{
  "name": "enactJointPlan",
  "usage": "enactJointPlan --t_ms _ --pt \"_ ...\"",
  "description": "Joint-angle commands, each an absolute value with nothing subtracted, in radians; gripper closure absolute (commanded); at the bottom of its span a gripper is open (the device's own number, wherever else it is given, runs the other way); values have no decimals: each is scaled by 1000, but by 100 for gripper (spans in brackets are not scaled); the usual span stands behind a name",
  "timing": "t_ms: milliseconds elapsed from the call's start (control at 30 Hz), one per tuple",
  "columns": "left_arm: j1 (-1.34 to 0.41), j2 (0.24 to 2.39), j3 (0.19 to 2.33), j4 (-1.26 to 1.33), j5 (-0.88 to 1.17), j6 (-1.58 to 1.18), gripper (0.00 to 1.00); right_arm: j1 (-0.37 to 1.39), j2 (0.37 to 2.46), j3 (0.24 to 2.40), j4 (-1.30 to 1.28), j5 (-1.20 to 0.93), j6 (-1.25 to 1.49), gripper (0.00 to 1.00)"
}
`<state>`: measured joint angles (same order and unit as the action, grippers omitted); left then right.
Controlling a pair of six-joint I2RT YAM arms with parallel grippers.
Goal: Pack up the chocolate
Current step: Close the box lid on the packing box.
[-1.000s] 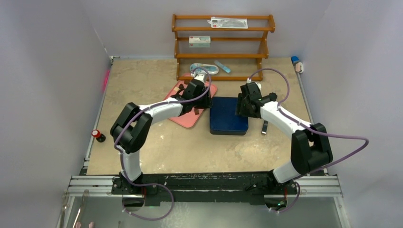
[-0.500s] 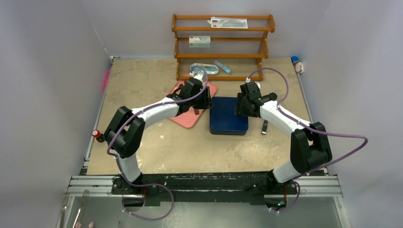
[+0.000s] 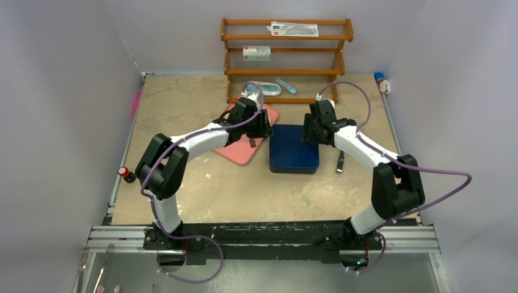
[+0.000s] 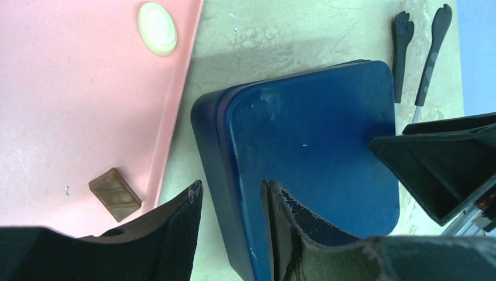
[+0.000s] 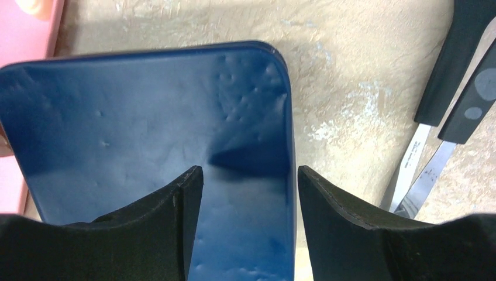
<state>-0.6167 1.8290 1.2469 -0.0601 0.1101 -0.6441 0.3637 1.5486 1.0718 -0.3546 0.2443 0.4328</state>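
While both arms reach mid-table: tan tabletop, pale walls on three sides.
Shut blue box at centre; pink tray just left of it carries brown square chocolate and cream round chocolate. Left gripper jaws part-spread, empty, over box's left edge; right gripper jaws spread wide, empty, over its right edge. Black-handled tool right of box, wooden rack along far edge, red-capped bottle at left edge. Widest open stretch: near side, between box and arm bases.

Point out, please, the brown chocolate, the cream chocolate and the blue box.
brown chocolate [image 4: 115, 194]: left wrist view, its top face.
cream chocolate [image 4: 157, 28]: left wrist view, its centre.
blue box [image 5: 146, 111]: right wrist view, its lid.
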Motion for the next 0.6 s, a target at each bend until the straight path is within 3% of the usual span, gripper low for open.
enactJointPlan --t_ms 0,567 --pt "-596 1873 1298 -15 163 -653 59 345 1575 1126 -325 245 413 36" --pt "-566 1976 1332 61 232 -685 59 310 1698 1167 -275 195 400 36"
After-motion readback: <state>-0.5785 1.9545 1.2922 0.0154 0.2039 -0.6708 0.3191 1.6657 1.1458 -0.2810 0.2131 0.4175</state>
